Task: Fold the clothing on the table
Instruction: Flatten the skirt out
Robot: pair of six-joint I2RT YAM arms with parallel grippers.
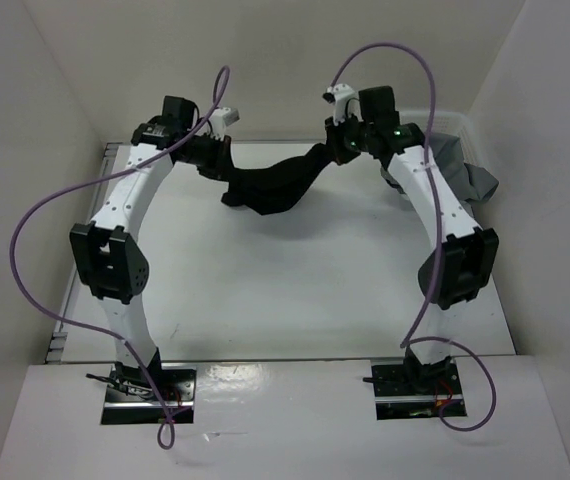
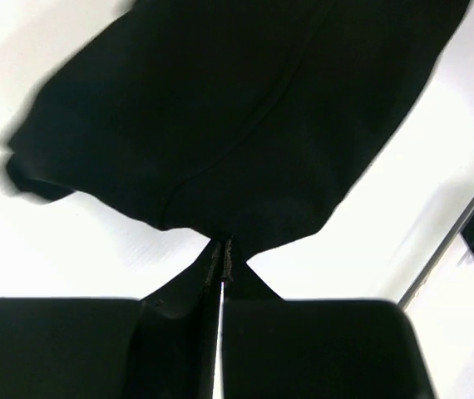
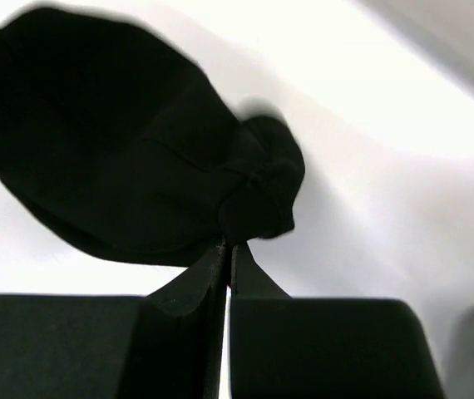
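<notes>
Where left tool (image 2: pixel 222 249), right tool (image 3: pixel 227 249) clamp, clothing (image 1: pixel 270 185) sags.

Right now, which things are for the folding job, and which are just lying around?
For the job:
- clothing, black, held up between both arms
- table
- left gripper, shut on the clothing
- right gripper, shut on the clothing

Just lying about:
- grey cloth, at the table's right edge

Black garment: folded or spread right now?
Neither: the clothing hangs bunched, strung between the left gripper and right gripper, both shut on its edges over the table.
</notes>
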